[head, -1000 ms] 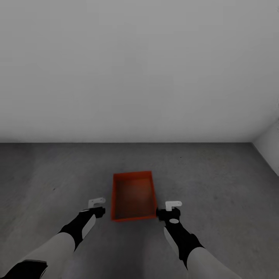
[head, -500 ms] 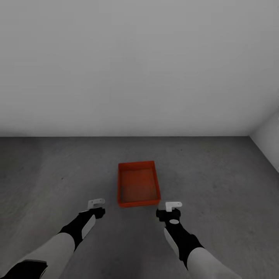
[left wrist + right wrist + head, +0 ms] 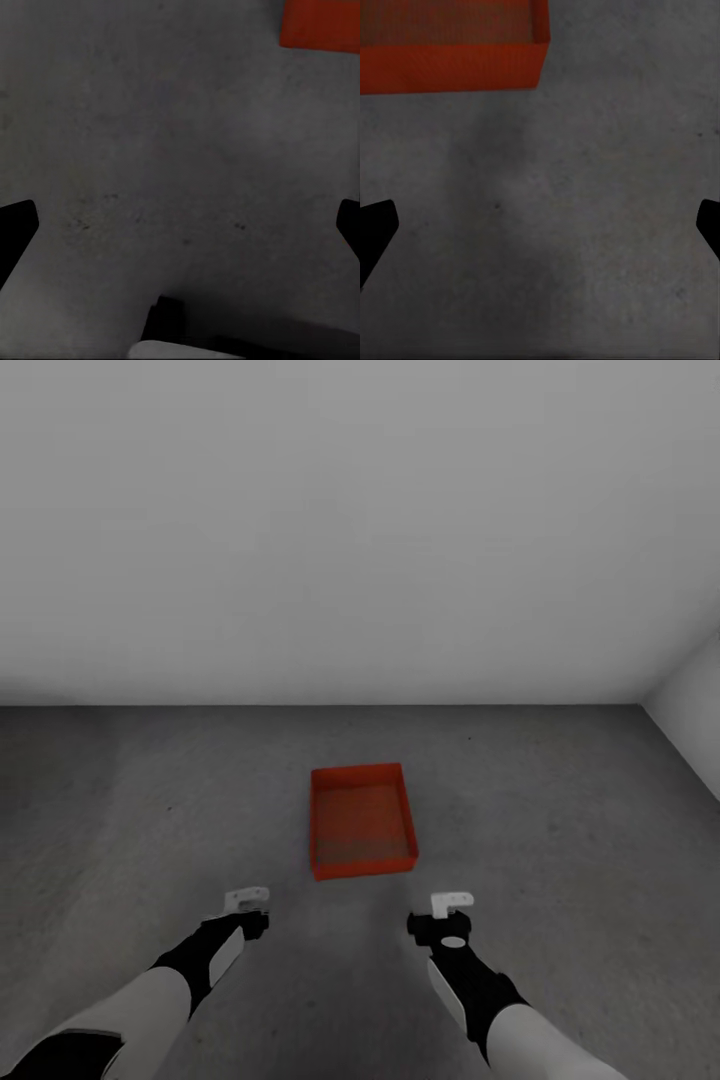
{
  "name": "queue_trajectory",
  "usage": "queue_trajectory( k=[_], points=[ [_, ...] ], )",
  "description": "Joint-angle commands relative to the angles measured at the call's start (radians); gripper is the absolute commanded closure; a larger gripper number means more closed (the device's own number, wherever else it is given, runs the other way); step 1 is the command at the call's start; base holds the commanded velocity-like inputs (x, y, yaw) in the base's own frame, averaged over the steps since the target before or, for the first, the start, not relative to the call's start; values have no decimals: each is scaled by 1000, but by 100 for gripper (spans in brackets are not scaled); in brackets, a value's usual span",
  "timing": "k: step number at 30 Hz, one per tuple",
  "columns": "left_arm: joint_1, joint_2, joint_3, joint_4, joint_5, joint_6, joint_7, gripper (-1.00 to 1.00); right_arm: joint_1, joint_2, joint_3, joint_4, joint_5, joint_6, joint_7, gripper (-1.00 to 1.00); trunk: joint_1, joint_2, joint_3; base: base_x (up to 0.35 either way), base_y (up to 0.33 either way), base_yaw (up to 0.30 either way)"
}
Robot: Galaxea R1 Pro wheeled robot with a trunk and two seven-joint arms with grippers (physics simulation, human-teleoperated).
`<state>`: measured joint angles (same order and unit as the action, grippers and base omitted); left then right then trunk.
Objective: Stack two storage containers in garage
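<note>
Garage walls point(image 3: 360, 530): plain white-grey; one runs across the far side, and a second meets it at the far right corner.
Floor point(image 3: 560, 820): dark grey mottled concrete, reaching from the base of the far wall to the robot; it carries the container.
Storage container point(image 3: 362, 819): a single red-orange open-top bin standing upright on the floor, roughly midway between the far wall's base and the two grippers, well away from the right wall. Its long sides run away from the robot. Nothing lies inside it, and nothing is stacked on it. The left wrist view catches a corner of it point(image 3: 321, 24); the right wrist view shows its near wall and part of the inside point(image 3: 454, 52).
Left arm point(image 3: 150, 1000): white forearm with a black wrist, reaching forward low over the floor.
Right arm point(image 3: 490, 1000): built the same, reaching forward alongside it.
Left gripper point(image 3: 246, 901): near the container's near left corner but clear of it; jaws wide apart, holding nothing, bare floor between the fingertips.
Right gripper point(image 3: 451, 903): near the container's near right corner, not touching it; jaws wide apart, holding nothing.
</note>
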<state>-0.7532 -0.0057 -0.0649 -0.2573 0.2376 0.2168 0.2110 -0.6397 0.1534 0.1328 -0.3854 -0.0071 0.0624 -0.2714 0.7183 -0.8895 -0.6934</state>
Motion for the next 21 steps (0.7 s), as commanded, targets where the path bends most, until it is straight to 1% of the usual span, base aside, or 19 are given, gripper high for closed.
queue_trajectory(
  k=[1, 3, 4, 5, 6, 7, 8, 11, 13, 21],
  points=[
    [0, 1, -7, 20, 10, 5, 5, -100, 0, -1, 8, 5, -1, 7, -8, -100, 0, -1, -1, -10, 3, 0],
    [0, 2, -7, 56, 11, 4, 4, -100, 0, -1, 8, 9, -1, 7, -8, -100, 0, -1, -1, -7, 2, 0],
    [0, 2, -7, 101, 11, 2, 3, -100, 1, -1, 8, 13, -1, 7, -8, -100, 0, -1, -1, -4, 1, 0],
    [0, 2, -7, 124, 11, -1, 2, -100, 1, -1, 8, 14, -1, 7, -8, -100, 0, -1, -1, -3, 1, 0],
    [0, 3, -7, 167, 11, -13, 1, -100, 1, 0, 8, 19, -1, 8, -8, -100, 0, -1, -1, -2, 1, 0],
    [0, 4, -7, 185, 12, -24, 1, -100, 1, 0, 8, 23, -1, 8, -8, -100, 0, -1, -1, -2, 1, 0],
    [0, 5, -7, 211, 13, -49, 1, -100, 1, 0, 8, 31, -1, 9, -8, -100, 0, -1, -1, -1, 0, 0],
    [4, 8, -7, 239, 15, -94, 1, -100, 2, 0, 9, 39, -1, 9, -8, -100, 0, -1, -1, 0, 0, 0],
    [6, 12, -7, 249, 15, -110, 1, -100, 2, 0, 9, 42, -1, 9, -7, -100, 0, -1, -1, 0, 0, 0],
    [8, 25, -7, 258, 17, -125, 3, -100, 2, 1, 10, 46, -1, 10, -5, -100, 0, -1, -1, 0, 0, 0]
  ],
)
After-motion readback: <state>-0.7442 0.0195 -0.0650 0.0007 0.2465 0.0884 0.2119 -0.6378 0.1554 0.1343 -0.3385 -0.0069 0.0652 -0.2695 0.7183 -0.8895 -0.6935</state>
